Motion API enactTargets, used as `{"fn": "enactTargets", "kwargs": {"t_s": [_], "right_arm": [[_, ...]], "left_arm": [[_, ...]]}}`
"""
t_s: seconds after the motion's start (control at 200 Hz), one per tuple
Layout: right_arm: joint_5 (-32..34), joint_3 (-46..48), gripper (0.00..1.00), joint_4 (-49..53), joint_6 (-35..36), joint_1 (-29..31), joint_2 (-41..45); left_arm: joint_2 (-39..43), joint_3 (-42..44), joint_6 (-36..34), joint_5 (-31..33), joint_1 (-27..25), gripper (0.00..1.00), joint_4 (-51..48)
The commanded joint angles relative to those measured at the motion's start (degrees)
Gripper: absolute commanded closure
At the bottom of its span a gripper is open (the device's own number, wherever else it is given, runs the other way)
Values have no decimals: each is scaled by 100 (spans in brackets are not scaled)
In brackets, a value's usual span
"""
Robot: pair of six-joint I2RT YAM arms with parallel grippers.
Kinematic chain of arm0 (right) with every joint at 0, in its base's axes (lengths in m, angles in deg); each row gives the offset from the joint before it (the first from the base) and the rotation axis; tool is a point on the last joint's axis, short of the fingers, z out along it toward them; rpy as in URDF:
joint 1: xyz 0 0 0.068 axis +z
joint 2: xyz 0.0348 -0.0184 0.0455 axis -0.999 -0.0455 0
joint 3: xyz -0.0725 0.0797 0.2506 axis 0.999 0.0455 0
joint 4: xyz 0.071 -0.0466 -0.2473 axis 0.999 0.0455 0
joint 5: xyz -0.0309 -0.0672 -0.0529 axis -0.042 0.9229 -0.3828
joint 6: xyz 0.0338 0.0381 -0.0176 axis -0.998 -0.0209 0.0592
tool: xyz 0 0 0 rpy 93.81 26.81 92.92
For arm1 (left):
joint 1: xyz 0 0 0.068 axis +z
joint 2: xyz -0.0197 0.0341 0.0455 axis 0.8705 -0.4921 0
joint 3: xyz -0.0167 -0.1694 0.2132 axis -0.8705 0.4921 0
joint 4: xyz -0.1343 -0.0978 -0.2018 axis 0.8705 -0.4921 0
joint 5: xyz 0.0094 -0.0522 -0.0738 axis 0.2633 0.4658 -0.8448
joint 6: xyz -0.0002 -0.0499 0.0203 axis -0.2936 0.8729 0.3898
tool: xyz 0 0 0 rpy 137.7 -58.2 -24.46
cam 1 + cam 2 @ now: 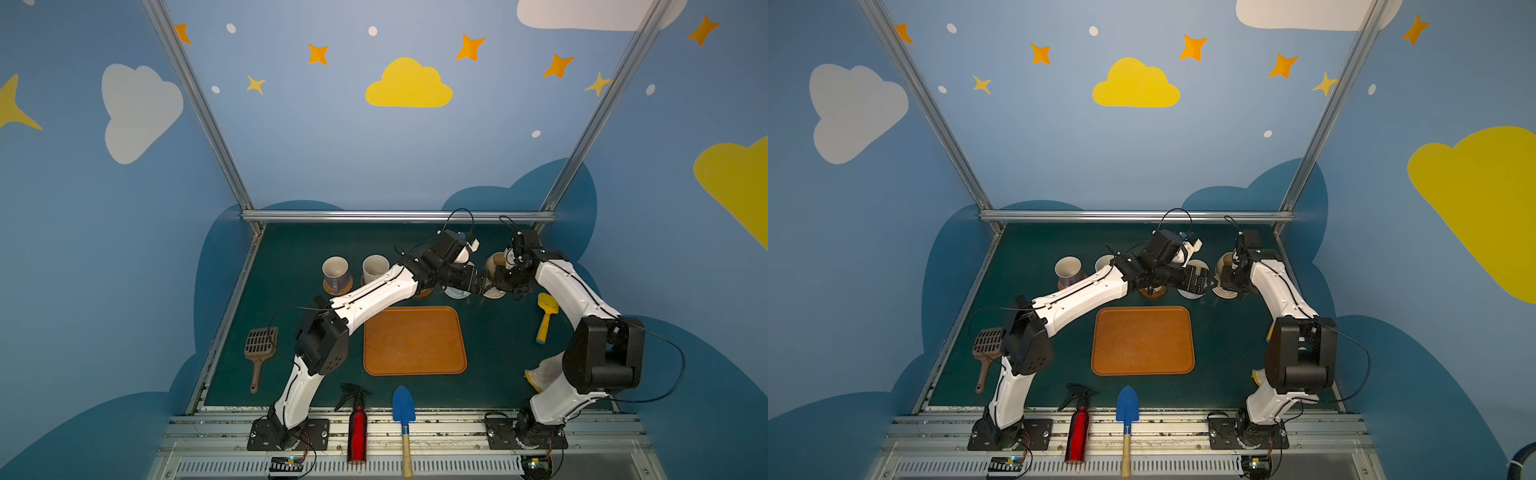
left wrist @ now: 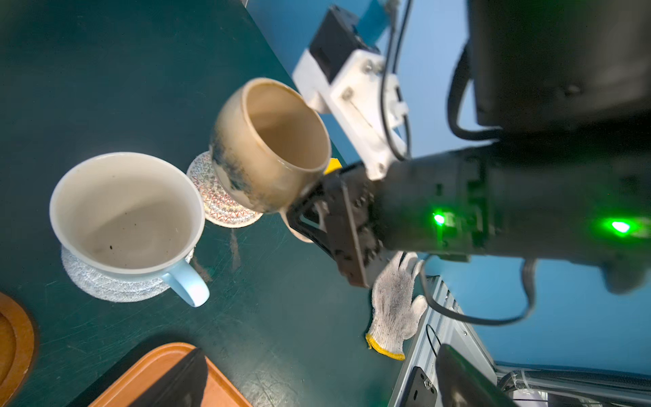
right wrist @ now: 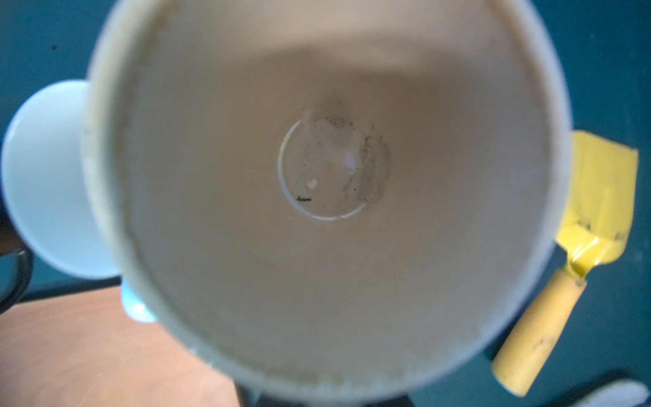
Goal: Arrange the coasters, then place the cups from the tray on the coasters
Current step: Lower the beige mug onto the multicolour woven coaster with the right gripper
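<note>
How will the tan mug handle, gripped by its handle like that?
The tan mug looks glazed ceramic: probably rigid, heavyish, chip-prone. The right gripper pinches only its handle, so it may swing; it hangs tilted. Its rounded body narrows downward, so it could wobble on the coaster.

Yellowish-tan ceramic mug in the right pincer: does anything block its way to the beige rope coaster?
Nothing visible does: the yellowish-tan ceramic mug hangs tilted over the beige coiled-rope coaster, whose visible part is bare.
</note>
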Motion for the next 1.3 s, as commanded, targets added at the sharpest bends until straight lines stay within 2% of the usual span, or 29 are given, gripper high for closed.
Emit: {"fn": "enactTargets", "kwargs": {"t_s": [0.0,0.18,0.365,0.896,1.026,1.296], "right_arm": [[377,-285,100,-230,325,-51,-103],[408,-309,100,-342,773,-105,-379],[349,-456,100,-324,880,-126,-587],[385,-430,100,-504,975,-165,-1048],[396,-642,100,-242,969,-205,-1220],[309,-539,100,-133,904,-113,-1075]], "left_arm": [[-50,-91,-32,-130,32,0,-124],[-74,-100,-27,-213,55,0,-123],[-104,-84,-10,-302,101,0,-145],[17,272,92,-433,169,0,118],[94,429,109,-434,188,0,188],[247,613,161,-416,241,0,272]]}}
